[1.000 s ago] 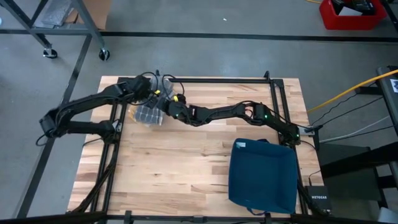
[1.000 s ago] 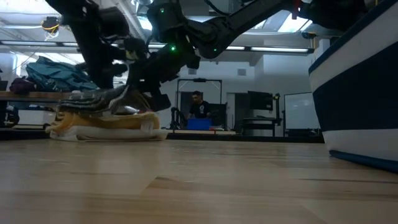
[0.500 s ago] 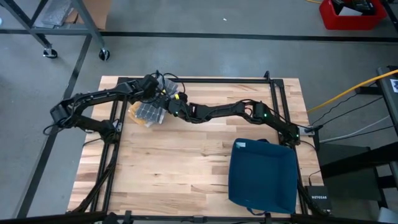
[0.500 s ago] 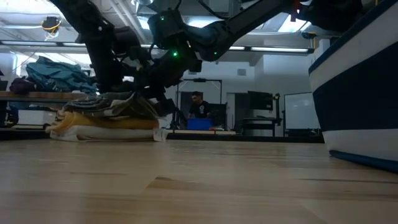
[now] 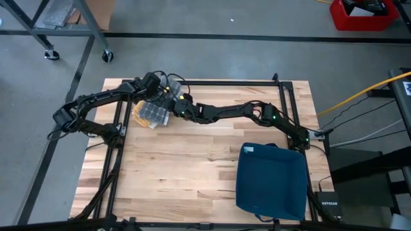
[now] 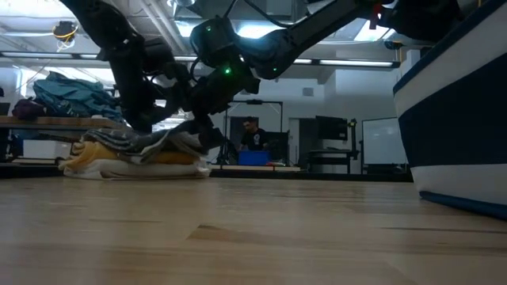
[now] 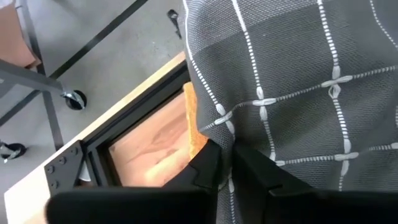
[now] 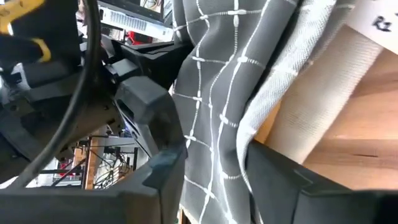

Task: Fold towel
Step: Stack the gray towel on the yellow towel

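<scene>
**Both grippers at the towel, far-left corner of the table**

The towel [image 5: 153, 114] lies as a flattened bundle at the far-left part of the wooden table [image 5: 192, 160], close to the black frame rail. Its top layer is grey with a white grid pattern; yellow-orange and white layers show under it along the edge in the low view.

The left gripper [image 5: 159, 97] is at the far side of the bundle. In the left wrist view its fingers [image 7: 205, 169] stand almost together, with a fold of the grey cloth running into the narrow slit between them, so it is pinching the towel.

The right gripper [image 5: 174, 108] reaches across from the table's right side to the bundle's nearer-right edge. Its fingers [image 8: 155, 163] are spread wide. Grey cloth hangs in the gap between them and is not squeezed, so this hand is released.

A dark blue fabric bin [image 5: 270, 183] sits on the near-right part of the table, well apart from the towel. Its contents cannot be told.

On the floor beyond the far-right corner stands a red crate [image 5: 363, 18] holding dark objects.
</scene>
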`<state>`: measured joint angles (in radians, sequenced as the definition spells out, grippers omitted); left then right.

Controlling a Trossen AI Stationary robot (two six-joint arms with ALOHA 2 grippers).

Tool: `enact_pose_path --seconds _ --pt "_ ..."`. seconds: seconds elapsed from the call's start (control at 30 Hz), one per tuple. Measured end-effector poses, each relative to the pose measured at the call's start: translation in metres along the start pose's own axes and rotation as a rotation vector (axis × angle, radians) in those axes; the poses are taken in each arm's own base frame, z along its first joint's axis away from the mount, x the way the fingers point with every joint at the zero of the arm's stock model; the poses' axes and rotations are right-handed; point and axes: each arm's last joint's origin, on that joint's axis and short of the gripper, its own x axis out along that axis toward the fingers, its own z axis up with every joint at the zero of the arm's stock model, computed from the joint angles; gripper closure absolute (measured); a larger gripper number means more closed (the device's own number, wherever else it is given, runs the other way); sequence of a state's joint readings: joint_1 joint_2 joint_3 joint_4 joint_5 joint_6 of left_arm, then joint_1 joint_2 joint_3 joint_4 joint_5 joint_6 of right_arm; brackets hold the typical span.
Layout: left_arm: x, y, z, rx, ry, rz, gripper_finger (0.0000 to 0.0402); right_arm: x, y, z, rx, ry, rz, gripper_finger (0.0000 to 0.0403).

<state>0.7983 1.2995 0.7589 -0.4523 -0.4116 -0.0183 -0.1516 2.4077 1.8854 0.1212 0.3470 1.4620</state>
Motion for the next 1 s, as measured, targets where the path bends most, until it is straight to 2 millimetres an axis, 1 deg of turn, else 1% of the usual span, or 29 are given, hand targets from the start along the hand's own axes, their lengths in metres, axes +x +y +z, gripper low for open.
enact_pose_path --seconds 0.17,0.33,0.47,0.67,1.0 --pt "0.002 0.005 0.0 -0.028 0.006 0.019 0.0343 0.0 0.0 -0.001 0.0 0.038 0.005 0.0216" --pt "0.003 0.008 0.0 -0.106 0.01 0.025 0.0314 -0.002 0.003 -0.005 -0.009 0.043 0.029 0.0218" --pt "0.004 0.011 -0.001 -0.17 0.018 0.025 0.0301 -0.004 0.006 -0.011 -0.078 0.002 0.05 0.0224" --pt "0.007 0.016 -0.004 -0.262 0.062 -0.049 0.0302 -0.009 0.009 -0.021 -0.181 -0.016 0.069 0.0226" --pt "0.012 0.031 -0.011 -0.306 0.133 -0.02 0.032 -0.019 0.003 -0.046 -0.311 0.075 0.007 0.0226"
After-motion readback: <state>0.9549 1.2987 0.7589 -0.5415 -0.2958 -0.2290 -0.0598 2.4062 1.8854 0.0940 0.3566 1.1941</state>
